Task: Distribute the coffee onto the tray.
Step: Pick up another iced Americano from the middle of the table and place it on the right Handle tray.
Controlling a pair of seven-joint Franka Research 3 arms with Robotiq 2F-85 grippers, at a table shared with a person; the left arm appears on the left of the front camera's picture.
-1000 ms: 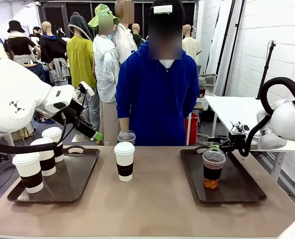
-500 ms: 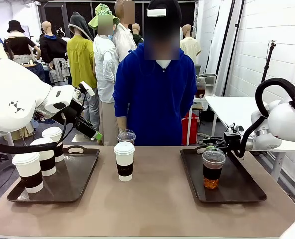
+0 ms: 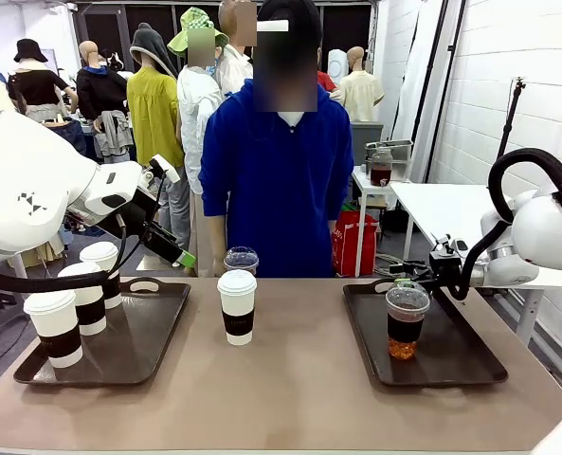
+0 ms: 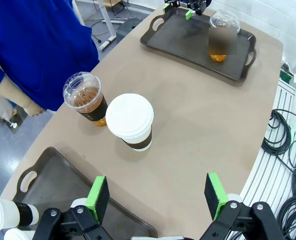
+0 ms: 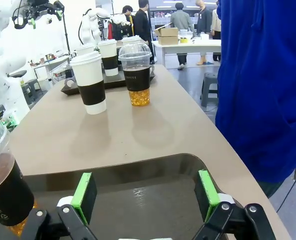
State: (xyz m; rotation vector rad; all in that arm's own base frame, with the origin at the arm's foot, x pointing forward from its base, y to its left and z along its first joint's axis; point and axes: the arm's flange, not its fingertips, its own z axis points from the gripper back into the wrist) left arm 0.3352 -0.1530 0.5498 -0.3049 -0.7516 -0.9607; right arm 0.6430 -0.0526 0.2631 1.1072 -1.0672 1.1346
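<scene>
The tabletop is carrying a left tray and a right tray. The left gripper is hovering high over the left tray's far right corner, jaws spread wide and holding nothing. The right gripper is sitting low over the right tray's far left edge, jaws likewise apart and empty.

Three sleeved cups are standing on the left tray, and one amber cup is standing on the right tray, just near of the right jaws. Two cups are waiting untrayed between the trays, closer to the left one. They are the white cup, upright, and the clear cup just beyond it on the far side.

Both are lying ahead of and below the left jaws. The left arm is looking the nearer, and the white cup is offering the freer side-on grasp.
</scene>
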